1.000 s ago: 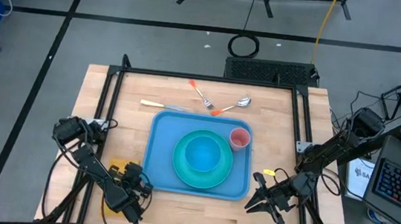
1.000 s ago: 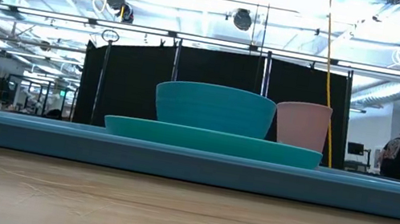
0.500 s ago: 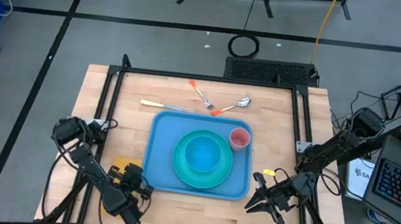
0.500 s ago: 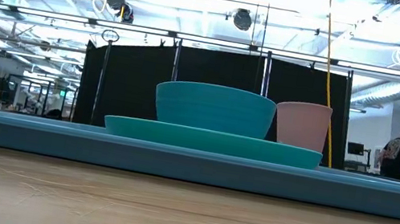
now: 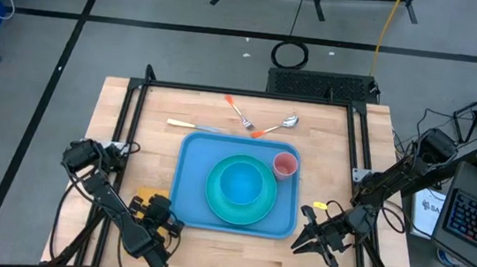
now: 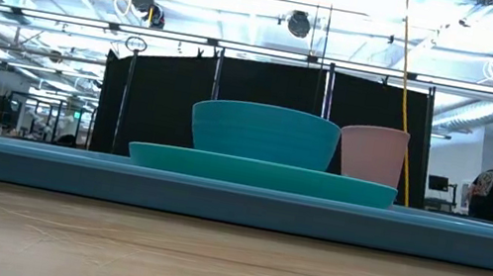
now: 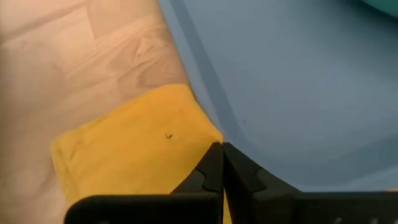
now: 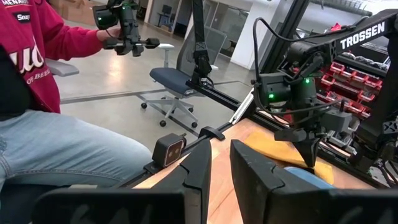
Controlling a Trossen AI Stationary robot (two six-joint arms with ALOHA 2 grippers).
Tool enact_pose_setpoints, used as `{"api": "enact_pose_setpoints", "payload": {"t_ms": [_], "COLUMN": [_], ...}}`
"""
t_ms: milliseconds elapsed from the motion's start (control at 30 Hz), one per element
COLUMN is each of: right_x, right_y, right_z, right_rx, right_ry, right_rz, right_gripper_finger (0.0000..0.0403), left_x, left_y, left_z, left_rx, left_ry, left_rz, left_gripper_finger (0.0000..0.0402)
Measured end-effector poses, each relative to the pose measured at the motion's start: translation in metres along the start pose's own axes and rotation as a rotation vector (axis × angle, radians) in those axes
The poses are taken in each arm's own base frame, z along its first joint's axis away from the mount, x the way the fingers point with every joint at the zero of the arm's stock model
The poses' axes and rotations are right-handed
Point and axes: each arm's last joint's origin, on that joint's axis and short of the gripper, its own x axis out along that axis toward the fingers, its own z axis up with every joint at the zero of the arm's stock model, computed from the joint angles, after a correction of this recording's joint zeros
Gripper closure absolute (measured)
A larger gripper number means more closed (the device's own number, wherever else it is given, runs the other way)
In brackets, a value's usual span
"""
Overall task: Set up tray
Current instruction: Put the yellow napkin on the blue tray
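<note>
Wooden tabletop [image 5: 209,246] carried the tray [image 5: 192,182] at its centre. My left gripper [image 7: 219,151], pinched on the napkin [image 7: 130,149] beside the tray's edge, probably meant to lift it aboard; my right gripper [image 5: 315,237] waited slightly parted, empty.

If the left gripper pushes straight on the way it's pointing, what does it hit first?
Most likely the yellow napkin right under the shut left gripper, at the tray rim; the tips sit over the napkin's edge where it meets the tray. Height above it is unclear.
</note>
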Motion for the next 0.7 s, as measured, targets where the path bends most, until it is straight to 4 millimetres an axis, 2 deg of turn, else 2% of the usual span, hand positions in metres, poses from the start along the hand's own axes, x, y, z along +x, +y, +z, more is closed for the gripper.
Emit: {"api": "enact_pose_setpoints", "payload": {"t_ms": [467, 700], "right_x": [0.001, 0.001], "right_y": [-0.003, -0.003], "right_z": [-0.002, -0.002], "right_rx": [0.013, 0.013], "right_ry": [0.012, 0.012], "right_rz": [-0.011, -0.011], "right_gripper_finger": [0.0353, 0.0353], "left_x": [-0.008, -0.025], "left_y": [0.01, 0.009], "left_z": [-0.01, -0.008], "left_rx": [-0.05, -0.071], "left_ry": [-0.06, -0.165], "left_rz": [-0.027, -0.118], "left_gripper_finger": [0.0402, 0.0402]}}
